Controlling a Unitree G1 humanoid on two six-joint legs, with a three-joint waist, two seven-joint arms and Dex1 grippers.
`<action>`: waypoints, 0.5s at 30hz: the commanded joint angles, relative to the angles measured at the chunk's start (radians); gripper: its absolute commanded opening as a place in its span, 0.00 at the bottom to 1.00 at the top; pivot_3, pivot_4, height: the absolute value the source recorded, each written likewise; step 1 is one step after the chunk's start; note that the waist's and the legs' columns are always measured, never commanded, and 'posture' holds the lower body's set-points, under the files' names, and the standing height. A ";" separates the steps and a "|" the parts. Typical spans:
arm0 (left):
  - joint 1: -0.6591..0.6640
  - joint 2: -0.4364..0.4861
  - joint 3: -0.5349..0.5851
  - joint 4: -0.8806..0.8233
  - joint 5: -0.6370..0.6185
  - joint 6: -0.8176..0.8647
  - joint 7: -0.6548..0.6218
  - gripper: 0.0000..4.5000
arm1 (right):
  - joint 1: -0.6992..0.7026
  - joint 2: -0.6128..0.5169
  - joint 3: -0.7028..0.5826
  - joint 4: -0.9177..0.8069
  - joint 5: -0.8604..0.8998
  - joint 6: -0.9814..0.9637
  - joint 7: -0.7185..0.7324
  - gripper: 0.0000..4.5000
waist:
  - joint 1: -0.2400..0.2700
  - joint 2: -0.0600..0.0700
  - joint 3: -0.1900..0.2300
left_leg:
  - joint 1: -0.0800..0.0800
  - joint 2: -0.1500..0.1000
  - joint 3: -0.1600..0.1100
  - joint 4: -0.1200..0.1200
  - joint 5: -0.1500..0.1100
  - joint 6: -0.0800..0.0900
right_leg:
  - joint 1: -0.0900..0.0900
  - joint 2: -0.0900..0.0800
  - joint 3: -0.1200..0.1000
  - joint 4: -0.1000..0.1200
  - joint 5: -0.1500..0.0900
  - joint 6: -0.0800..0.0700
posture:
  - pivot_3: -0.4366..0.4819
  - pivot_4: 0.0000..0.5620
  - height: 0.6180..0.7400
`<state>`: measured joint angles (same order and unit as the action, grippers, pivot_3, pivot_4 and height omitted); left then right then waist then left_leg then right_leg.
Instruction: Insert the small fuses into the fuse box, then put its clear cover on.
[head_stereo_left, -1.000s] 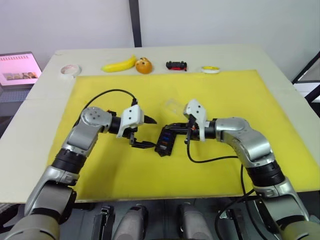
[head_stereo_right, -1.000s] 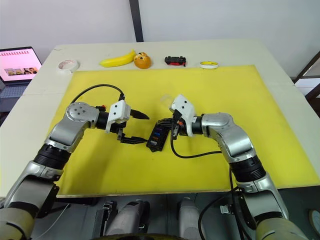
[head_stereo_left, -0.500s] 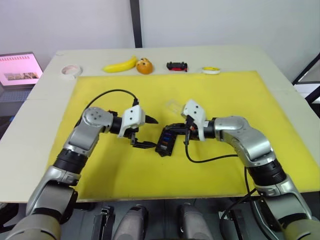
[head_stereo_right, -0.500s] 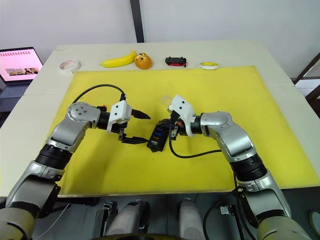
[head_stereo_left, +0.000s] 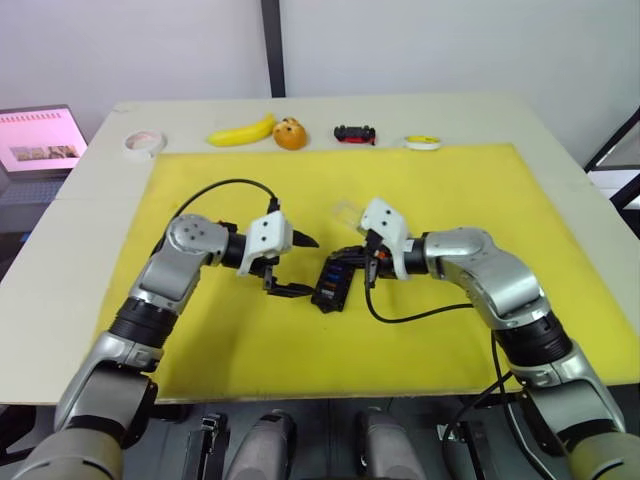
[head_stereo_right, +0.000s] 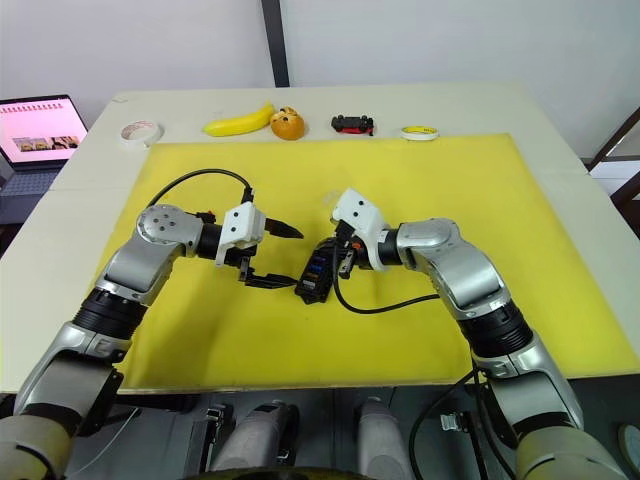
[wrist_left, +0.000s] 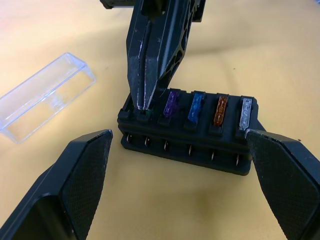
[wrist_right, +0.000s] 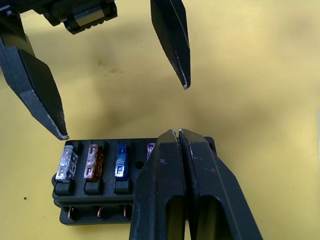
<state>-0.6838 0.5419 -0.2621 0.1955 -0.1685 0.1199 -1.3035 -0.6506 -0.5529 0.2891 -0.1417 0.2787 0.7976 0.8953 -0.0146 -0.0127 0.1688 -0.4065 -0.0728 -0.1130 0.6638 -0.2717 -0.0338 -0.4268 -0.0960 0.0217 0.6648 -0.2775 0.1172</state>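
Black and slotted, the fuse box (wrist_left: 187, 134) is seen on the yellow mat (head_stereo_left: 430, 190), between the spread fingers of the left gripper (wrist_left: 185, 170), while the right gripper (wrist_left: 145, 102), its fingers pressed together, is set tip-down on the box's end slot. Purple, blue, orange-brown and grey small fuses (wrist_left: 206, 107) are seated in one row; a green bit under the right fingertips is barely made out. The clear cover (wrist_left: 45, 97) lies just beside the box, apart from it.

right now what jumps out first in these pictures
The black fuse box at the middle of the yellow mat, with purple, blue, orange-brown and grey fuses seated. The right gripper presses shut fingers onto its end slot; the left gripper is spread open beside it. The clear cover lies nearby.
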 joint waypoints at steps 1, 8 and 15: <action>-0.023 -0.004 0.004 -0.005 0.002 -0.017 -0.001 1.00 | 0.011 -0.018 0.033 0.047 -0.005 0.077 0.013 0.02 | 0.000 0.000 0.000 | 0.000 0.000 0.000 0.000 0.000 0.000 | 0.000 0.000 0.000 0.000 0.000 0.000 | 0.48 0.27 1.00; -0.037 -0.025 -0.002 0.021 0.017 -0.039 0.006 1.00 | -0.022 -0.017 0.038 0.057 -0.005 0.090 0.023 0.02 | 0.001 0.000 0.000 | 0.000 0.000 0.000 0.000 0.000 0.000 | 0.000 0.000 0.000 0.000 0.000 0.000 | 0.48 0.27 1.00; -0.041 -0.027 0.006 0.040 0.019 -0.048 -0.002 1.00 | -0.020 -0.003 -0.025 0.017 0.045 0.081 0.028 0.02 | 0.000 0.000 0.000 | 0.000 0.000 0.000 0.001 0.000 0.000 | 0.000 0.000 0.000 0.000 0.000 0.000 | 0.48 0.27 1.00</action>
<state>-0.7066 0.5123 -0.2625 0.2375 -0.1518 0.0927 -1.3045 -0.6841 -0.5524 0.2632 -0.1243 0.3200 0.8667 0.9161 -0.0146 -0.0127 0.1688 -0.4067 -0.0730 -0.1130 0.6643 -0.2719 -0.0335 -0.4268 -0.0962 0.0216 0.6648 -0.2775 0.1172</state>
